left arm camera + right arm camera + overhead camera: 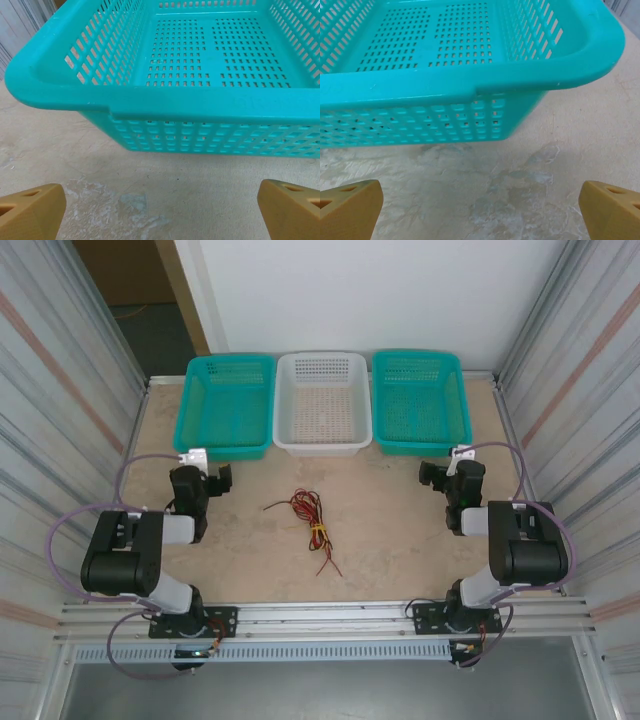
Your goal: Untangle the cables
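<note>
Cables (313, 523) lie in one tied bundle mid-surface (400, 540), between my arms, long axis near-to-far with a slight slant. Left end effector (160, 212) and right end effector (480, 212) are both released, jaws wide and empty. The bundle sits inboard of each; left judged marginally nearer.

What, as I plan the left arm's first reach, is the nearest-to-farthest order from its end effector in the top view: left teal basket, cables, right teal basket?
From the left end effector:
1. left teal basket, just ahead of it at the table's far left.
2. cables, to its right, mid-table.
3. right teal basket, across the table at the far right.
</note>
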